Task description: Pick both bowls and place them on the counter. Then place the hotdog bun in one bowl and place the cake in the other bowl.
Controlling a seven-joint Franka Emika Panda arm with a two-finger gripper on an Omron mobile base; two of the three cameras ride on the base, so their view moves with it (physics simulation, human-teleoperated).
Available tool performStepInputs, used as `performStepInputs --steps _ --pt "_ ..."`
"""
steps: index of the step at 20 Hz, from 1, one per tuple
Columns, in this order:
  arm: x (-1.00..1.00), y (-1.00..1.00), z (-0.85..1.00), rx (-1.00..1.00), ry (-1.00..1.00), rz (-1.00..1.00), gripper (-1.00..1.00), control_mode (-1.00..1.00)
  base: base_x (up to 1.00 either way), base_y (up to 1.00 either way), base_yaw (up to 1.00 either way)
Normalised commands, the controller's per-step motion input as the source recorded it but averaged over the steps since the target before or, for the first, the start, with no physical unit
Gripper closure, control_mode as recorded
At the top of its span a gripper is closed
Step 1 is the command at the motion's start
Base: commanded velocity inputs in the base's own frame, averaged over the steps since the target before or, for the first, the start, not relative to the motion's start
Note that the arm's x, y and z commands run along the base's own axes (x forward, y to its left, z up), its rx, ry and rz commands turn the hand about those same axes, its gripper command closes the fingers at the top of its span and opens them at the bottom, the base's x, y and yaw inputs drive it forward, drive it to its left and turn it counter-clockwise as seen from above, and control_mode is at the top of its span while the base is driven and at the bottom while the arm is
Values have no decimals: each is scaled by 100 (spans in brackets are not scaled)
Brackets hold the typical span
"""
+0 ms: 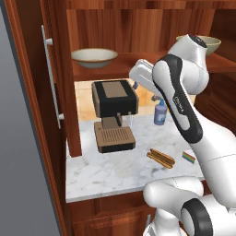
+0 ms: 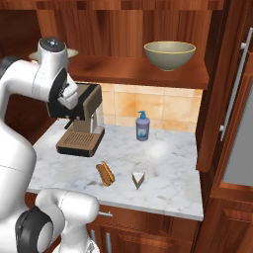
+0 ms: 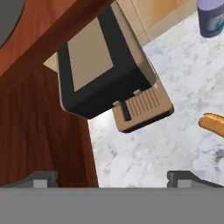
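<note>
The wide shallow cream-grey bowl [image 1: 94, 56] sits on the wooden shelf, at its left end. The deeper olive-tan bowl [image 2: 169, 53] sits at the shelf's right end. On the marble counter [image 1: 115, 170] lie the hotdog bun [image 1: 161, 157] [image 2: 105, 173] [image 3: 213, 124] and, right of it, the striped cake [image 1: 188, 157] [image 2: 138, 179]. My gripper [image 1: 136, 83] [image 2: 73, 118] [image 3: 113, 179] hangs open just under the shelf edge, above the coffee machine. Nothing is between its widely spread tips. A grey curved edge [image 3: 8, 13] at the hand view's top left may be the shallow bowl.
A black and tan coffee machine [image 1: 113, 110] [image 3: 100, 70] stands on the counter's left part, right below my hand. A blue soap bottle [image 1: 160, 113] [image 2: 142, 126] stands by the tiled back wall. An open cabinet door [image 1: 46, 92] bounds the left side.
</note>
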Motion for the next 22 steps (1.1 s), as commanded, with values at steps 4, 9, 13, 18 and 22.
performStepInputs --steps 4,9,13,18,22 --pt "6 16 26 18 0 -1 -100 -100 0 0 0" --pt "7 4 24 15 0 -4 -100 -100 0 0 0" --pt "20 3 18 6 0 -14 -100 -100 0 0 0" --pt "30 16 34 16 0 -3 -100 -100 0 0 0" --pt "29 9 25 20 -2 0 -100 -100 0 0 0"
